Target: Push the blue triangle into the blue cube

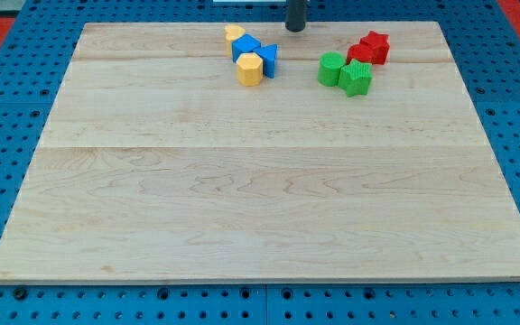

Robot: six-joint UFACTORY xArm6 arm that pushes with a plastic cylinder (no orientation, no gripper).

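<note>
The blue cube (pixel 245 47) sits near the view's top, left of centre. The blue triangle (pixel 269 58) lies just to its right, touching it or nearly so. A yellow hexagonal block (pixel 250 69) rests against both from below, and a yellow block (pixel 234 33) sits at the cube's upper left. My tip (pixel 295 28) is at the board's top edge, up and to the right of the blue triangle, apart from it.
A green round block (pixel 331 69) and a green star (pixel 357 78) sit right of centre near the top. A red block (pixel 359 54) and a red star (pixel 376 46) lie just above them. The wooden board (pixel 260 199) lies on a blue pegboard.
</note>
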